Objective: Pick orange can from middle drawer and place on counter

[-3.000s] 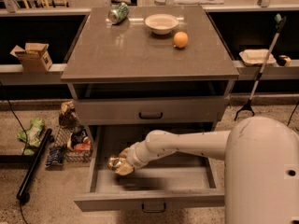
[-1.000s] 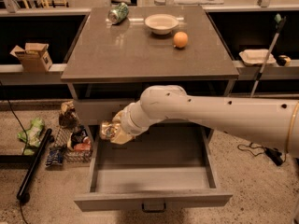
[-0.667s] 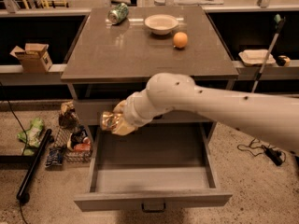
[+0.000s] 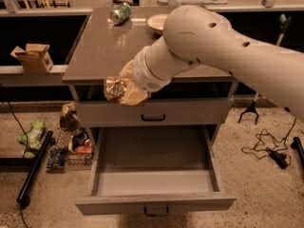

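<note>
Claw (image 4: 124, 91) clamped on the orange can (image 4: 114, 88), pale fingers (image 4: 135, 95) wrapped round its right side. Can is in the air at the front-left edge of the counter (image 4: 102, 46), roughly level with the slab's lip and in front of the top drawer front (image 4: 190, 112) with the black handle. Not touching the counter as far as I can tell.

Middle drawer (image 4: 156, 204) below is pulled wide open and nothing shows inside it. Pick half reads as done: can is out and well above the drawer.

Left to do: carry it up over the edge, set it on the slab, release, back the arm off. My estimate is about two-thirds through.

Landing space: front half of the counter shows nothing on it. Green can (image 4: 120, 12) lies on its side at back-left. Bowl (image 4: 156, 22) sits at back-centre, partly hidden by the arm. Both are well apart from the front edge.

Risk: the can's sides look dented, so it may not stand flat on release.
</note>
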Action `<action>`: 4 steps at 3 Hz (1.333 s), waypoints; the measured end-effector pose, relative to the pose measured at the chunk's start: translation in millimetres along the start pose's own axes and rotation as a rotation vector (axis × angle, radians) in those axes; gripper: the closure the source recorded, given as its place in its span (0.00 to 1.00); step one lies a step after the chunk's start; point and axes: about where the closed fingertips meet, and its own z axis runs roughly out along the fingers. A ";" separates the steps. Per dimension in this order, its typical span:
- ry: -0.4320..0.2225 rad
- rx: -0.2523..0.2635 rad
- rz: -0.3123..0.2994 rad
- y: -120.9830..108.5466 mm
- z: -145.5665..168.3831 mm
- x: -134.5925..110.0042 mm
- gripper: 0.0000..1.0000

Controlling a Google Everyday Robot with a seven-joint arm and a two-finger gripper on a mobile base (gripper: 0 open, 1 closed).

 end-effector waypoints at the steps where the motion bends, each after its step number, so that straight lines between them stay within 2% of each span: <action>1: -0.006 0.002 0.004 -1.9 -0.1 -1.4 1.00; 2: -0.030 -0.004 -0.018 -27.9 5.4 -13.6 1.00; 3: -0.038 -0.039 -0.042 -77.4 35.9 -28.7 1.00; 4: -0.073 -0.015 0.001 -133.2 67.5 -40.0 1.00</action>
